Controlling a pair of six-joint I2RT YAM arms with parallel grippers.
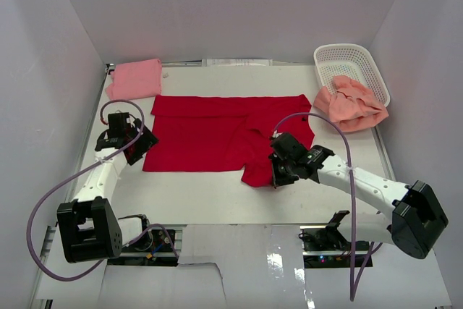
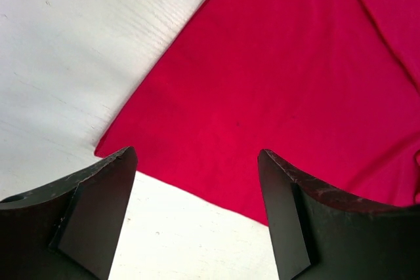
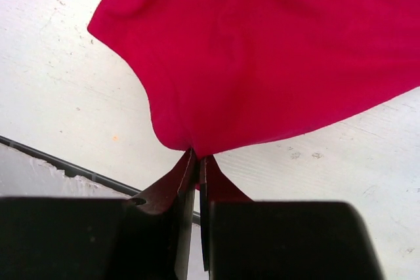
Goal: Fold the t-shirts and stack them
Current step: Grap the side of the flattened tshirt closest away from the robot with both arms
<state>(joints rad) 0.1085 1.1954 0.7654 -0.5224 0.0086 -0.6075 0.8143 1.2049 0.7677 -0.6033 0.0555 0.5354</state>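
Overhead view: bright red cloth t-shirt (image 1: pixel 217 135) lies flat mid-way on the white table (image 1: pixel 217 197), its long axis running from 9 to 3 o'clock. A folded light pink cloth t-shirt (image 1: pixel 134 77) sits at 10 o'clock. A crumpled salmon-peach cloth t-shirt (image 1: pixel 351 104) spills from the white plastic lattice basket (image 1: pixel 346 60) at 2 o'clock. The left gripper (image 1: pixel 142 144) is at the red shirt's 8 o'clock corner, the right gripper (image 1: pixel 276 177) at its 5 o'clock lobe.

Left wrist view: the left gripper (image 2: pixel 197 188) stands wide apart, gripping nothing, with a corner of the red shirt (image 2: pixel 275 83) on the table (image 2: pixel 79 44) between its fingers.

Right wrist view: the right gripper (image 3: pixel 197 162) is pinched tight on a fold of the red shirt (image 3: pixel 262 50), which fans away toward 12 o'clock.
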